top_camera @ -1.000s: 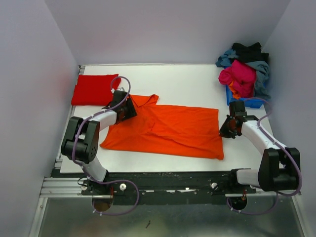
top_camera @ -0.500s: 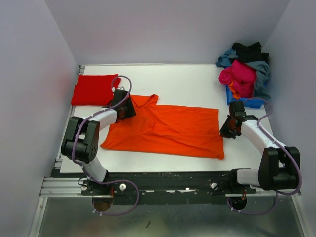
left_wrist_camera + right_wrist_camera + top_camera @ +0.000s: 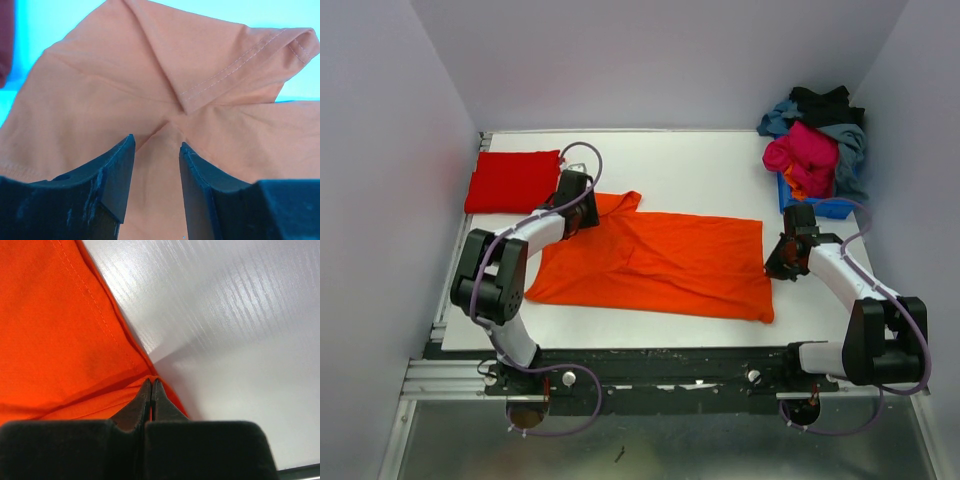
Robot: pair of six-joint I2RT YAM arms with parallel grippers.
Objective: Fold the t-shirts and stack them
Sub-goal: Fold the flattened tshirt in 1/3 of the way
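Note:
The orange t-shirt (image 3: pixel 660 262) lies spread flat across the middle of the table, its sleeve folded over at the back left. My left gripper (image 3: pixel 580 203) sits over that sleeve end. In the left wrist view it (image 3: pixel 156 145) is open, with a low ridge of the orange cloth (image 3: pixel 150 85) between the jaws. My right gripper (image 3: pixel 775 268) is at the shirt's right edge. In the right wrist view it (image 3: pixel 151 382) is shut on the orange hem (image 3: pixel 75 355). A folded red shirt (image 3: pixel 512 180) lies at the back left.
A heap of pink, grey-blue and black shirts (image 3: pixel 815 150) fills a blue bin (image 3: pixel 820 209) at the back right corner. White walls close in the table on three sides. The table's front edge (image 3: pixel 650 345) runs just past the shirt.
My left gripper has moved away from the arm bases, further onto the sleeve end of the orange shirt. The right gripper and the rest of the shirt have stayed in place.

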